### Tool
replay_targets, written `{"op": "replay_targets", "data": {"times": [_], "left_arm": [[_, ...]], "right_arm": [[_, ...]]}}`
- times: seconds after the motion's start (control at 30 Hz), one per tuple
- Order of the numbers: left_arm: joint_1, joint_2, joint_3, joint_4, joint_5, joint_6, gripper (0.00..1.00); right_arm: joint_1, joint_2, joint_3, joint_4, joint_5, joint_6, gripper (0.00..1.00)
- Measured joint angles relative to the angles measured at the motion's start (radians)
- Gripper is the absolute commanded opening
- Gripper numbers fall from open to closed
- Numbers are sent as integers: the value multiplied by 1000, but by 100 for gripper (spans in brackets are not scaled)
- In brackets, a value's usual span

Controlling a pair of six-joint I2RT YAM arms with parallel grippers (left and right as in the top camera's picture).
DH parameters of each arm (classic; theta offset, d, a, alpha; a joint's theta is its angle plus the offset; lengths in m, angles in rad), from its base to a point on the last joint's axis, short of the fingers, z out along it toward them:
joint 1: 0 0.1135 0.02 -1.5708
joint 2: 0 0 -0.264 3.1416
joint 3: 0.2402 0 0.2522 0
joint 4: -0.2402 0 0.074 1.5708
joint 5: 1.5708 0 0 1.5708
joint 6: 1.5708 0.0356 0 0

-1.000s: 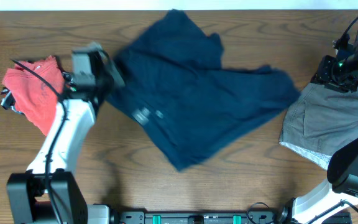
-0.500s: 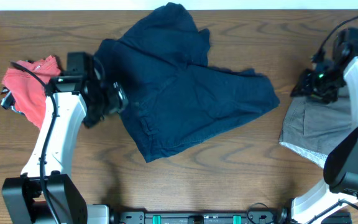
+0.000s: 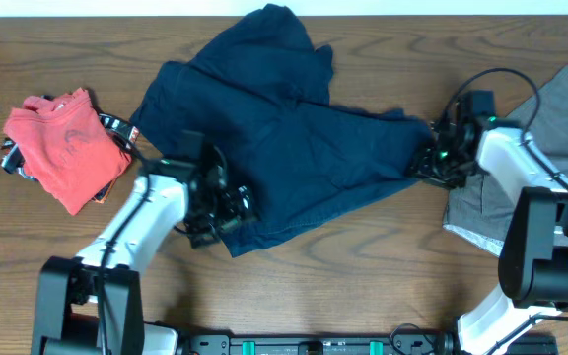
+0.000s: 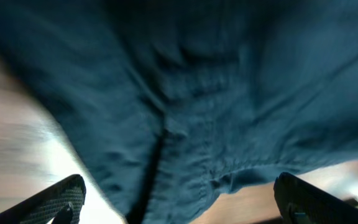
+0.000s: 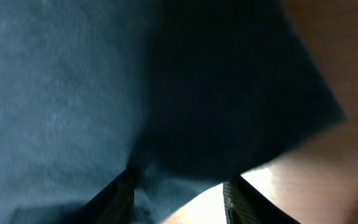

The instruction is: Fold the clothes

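My left gripper sits at the lower left edge of the navy garment, low over the wooden table; from the left wrist camera its two fingers stand wide apart at the bottom corners of the view, so it is open and holding nothing; blurred navy cloth with a seam and a hem fills the space ahead of them, and pale table shows on both sides below it.

My right gripper is at the garment's far right corner; in the right wrist view its fingers are only narrowly apart, with the dark edge of the cloth right at their tips and bright table between them lower down; I cannot tell whether they are pinching the fabric or just resting beside it.

The navy garment lies spread and rumpled across the middle of the table, unfolded, one lobe reaching the far edge; a red garment lies crumpled at the left on top of a striped cloth; a grey garment lies at the right, partly under my right arm.
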Motion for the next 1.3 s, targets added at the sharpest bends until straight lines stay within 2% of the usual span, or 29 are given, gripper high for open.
{"op": "replay_targets", "data": {"times": [0.13,0.17,0.23,0.3,0.4,0.5,0.63,0.67,0.9,1.03,1.17,1.3], "left_arm": [[-74,1,-30,30,13,-23,98],[-88,1,-30,35,16,-26,98],[-109,1,-30,43,21,-32,99],[-121,1,-30,44,23,-46,89],[-132,1,-30,44,24,-59,62],[-137,1,-30,44,23,-61,43],[-139,1,-30,43,24,-68,11],[-140,1,-30,43,23,-70,6],[-130,1,-30,-55,-39,-66,6],[-50,1,-30,-131,-95,-61,6],[83,-8,-30,-169,-97,-27,6],[242,-51,-29,-182,-105,5,6]], "right_arm": [[30,-3,-53,143,16,72,41],[38,-5,-60,171,24,87,36],[44,-5,-66,200,34,111,15],[49,-5,-69,219,53,134,1],[47,-5,-69,225,69,154,1],[38,-5,-67,216,74,162,1],[19,-6,-40,113,87,163,1],[15,-9,-28,64,90,163,1],[12,-125,15,-393,95,131,1],[12,-208,16,-594,102,92,1],[17,-266,16,-701,114,81,1],[27,-323,16,-708,136,77,10]]}}
